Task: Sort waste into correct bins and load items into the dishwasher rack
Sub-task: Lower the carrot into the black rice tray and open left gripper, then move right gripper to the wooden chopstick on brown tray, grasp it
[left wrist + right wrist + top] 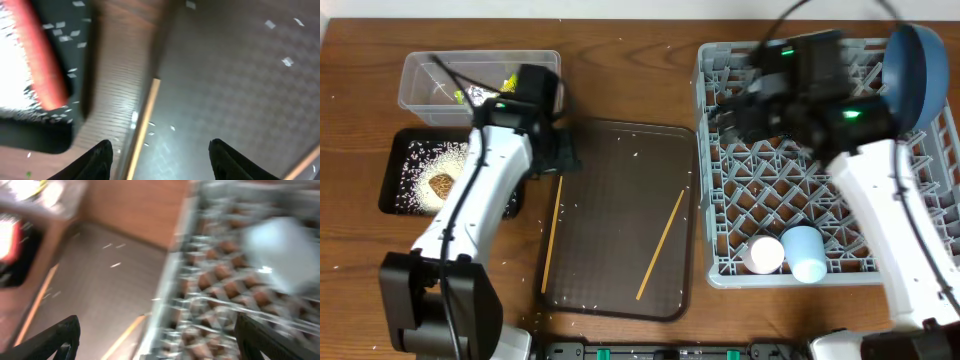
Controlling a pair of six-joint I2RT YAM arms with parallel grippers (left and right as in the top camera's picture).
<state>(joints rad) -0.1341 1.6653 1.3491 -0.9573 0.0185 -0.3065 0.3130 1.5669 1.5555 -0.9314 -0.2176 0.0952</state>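
Two chopsticks lie on the brown serving tray mid-worktop: the left chopstick along its left rim, the right chopstick slanted. My left gripper hangs over the first, jaws wide apart, empty. Its wrist camera shows one carrot in the black tray near the left edge (overhead, my arm hides it). The right gripper, equally agape and empty, hovers at the rack by the right edge: one blue plate, a white cup, a blue cup.

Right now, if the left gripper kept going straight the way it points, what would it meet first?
Most likely the left chopstick, lying along the left edge of the brown tray, just ahead of the open left gripper. The view is blurred, so depth is uncertain.
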